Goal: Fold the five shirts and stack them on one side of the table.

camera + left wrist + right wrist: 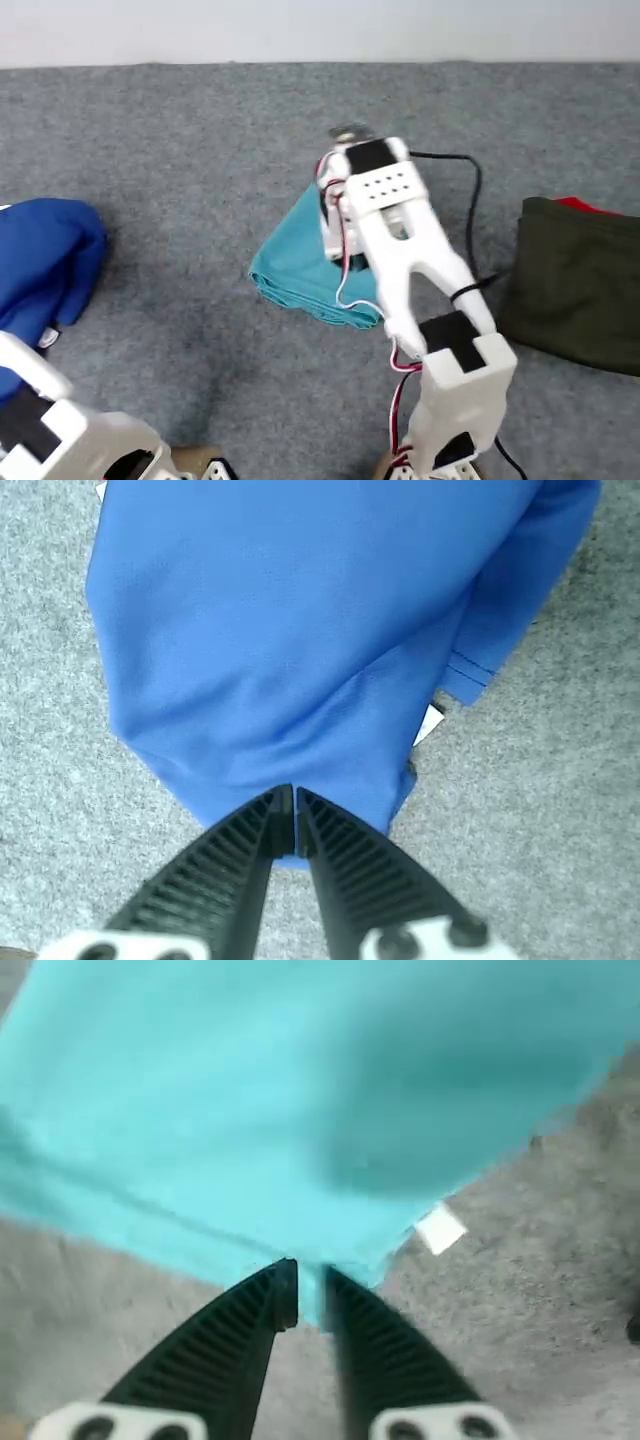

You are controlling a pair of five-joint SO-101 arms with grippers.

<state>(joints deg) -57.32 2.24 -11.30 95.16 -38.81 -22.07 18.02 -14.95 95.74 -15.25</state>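
My left end effector (293,805) is hovering shut above the edge of the blue shirt (300,630), which sits bunched up at the left edge of the table (180,150). My right end effector (310,1290) is opening above an edge of the teal shirt (300,265), with nothing between the jaws; that one's roughly mid-table, lying in a loose triangle. Over at the right edge there's a folded dark olive shirt (575,280) with a red shirt (580,205) peeking out from under its far side.
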